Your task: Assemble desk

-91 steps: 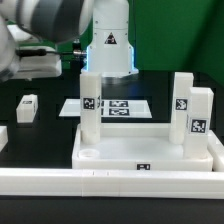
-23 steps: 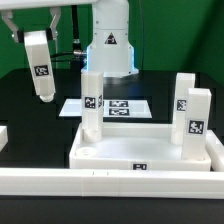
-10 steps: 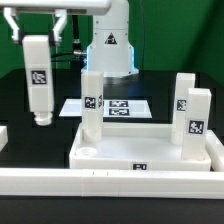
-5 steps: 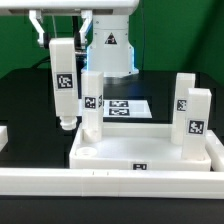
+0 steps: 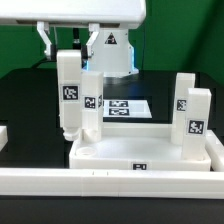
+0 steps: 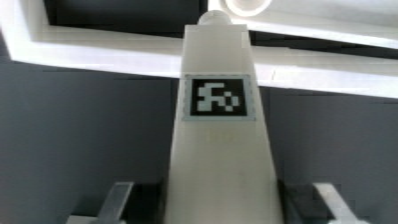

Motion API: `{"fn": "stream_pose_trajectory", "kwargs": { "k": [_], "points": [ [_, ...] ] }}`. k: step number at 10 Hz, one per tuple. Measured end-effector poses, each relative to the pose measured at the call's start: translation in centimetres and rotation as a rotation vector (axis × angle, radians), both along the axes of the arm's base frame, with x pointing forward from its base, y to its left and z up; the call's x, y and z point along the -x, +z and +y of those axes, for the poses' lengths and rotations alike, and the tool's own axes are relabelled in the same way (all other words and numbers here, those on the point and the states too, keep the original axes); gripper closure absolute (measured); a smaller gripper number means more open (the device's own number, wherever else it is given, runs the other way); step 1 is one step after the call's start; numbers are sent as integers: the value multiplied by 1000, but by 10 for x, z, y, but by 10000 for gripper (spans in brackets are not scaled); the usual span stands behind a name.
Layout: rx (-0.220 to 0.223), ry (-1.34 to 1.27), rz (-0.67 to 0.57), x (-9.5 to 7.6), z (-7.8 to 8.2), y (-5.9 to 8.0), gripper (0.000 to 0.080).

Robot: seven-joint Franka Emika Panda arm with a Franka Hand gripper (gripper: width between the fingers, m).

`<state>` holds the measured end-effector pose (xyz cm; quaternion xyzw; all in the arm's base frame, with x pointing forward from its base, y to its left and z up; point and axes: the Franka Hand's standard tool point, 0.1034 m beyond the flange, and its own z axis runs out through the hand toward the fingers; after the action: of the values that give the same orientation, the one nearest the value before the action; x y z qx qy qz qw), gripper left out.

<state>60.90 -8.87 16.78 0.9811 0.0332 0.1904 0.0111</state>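
Observation:
The white tabletop lies upside down like a tray, with three tagged white legs standing in its corners: one at the back left, two on the exterior view's right. My gripper is shut on a fourth leg, held upright with its lower end up and to the left of the tabletop's near left corner socket. In the wrist view the held leg fills the middle between my fingers, and the tabletop's rim lies beyond it.
The marker board lies behind the tabletop. A long white border rail runs along the front. The robot base stands at the back. A small white piece shows at the exterior view's left edge.
My gripper has carried the leg toward the exterior view's right, from over the black table toward the tabletop's near left corner. The three mounted legs have not moved.

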Motion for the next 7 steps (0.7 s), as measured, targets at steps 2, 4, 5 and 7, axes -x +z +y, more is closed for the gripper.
{"fn": "stream_pose_trajectory", "kwargs": {
  "k": [2,4,5,7],
  "points": [
    [1,-3,3,1,-2,-1,507],
    [1,-4,3,1,0,-2,507],
    [7,-4,-5,0,6,-5,507],
    [22,7,-13,1,13,-11,507]
  ]
}}
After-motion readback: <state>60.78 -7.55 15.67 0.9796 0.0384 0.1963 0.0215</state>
